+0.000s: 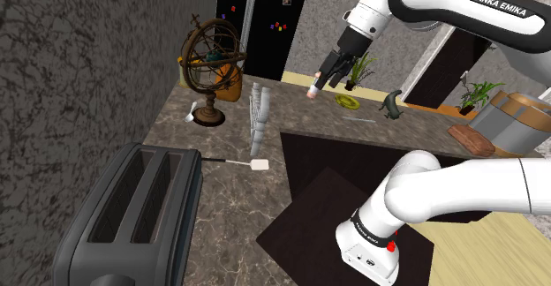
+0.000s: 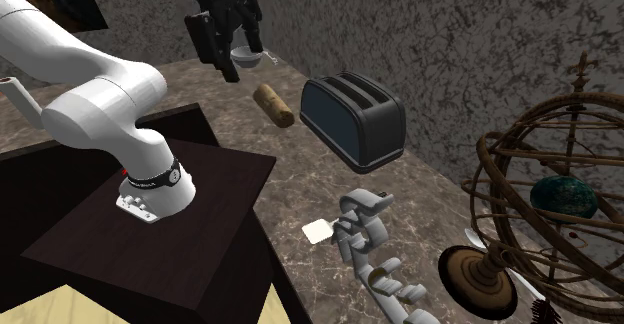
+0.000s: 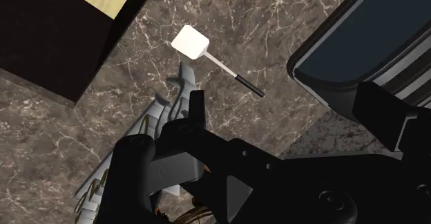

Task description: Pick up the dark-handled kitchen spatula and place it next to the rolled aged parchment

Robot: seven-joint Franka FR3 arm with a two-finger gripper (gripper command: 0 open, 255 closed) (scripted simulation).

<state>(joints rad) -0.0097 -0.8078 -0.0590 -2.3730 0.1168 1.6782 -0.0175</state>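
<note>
One spatula (image 1: pixel 238 161) near toaster (image 1: pixel 132 209) and rack (image 1: pixel 258 116).

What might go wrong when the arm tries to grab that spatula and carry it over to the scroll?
1. The spatula lies flat on the counter, and its thin dark handle ends close to the toaster. The gripper might bump the toaster or miss its hold.
2. The grey rack stands just beside the blade and could get knocked.
3. The rolled parchment is round, so a nudge while placing might roll it away.
</note>
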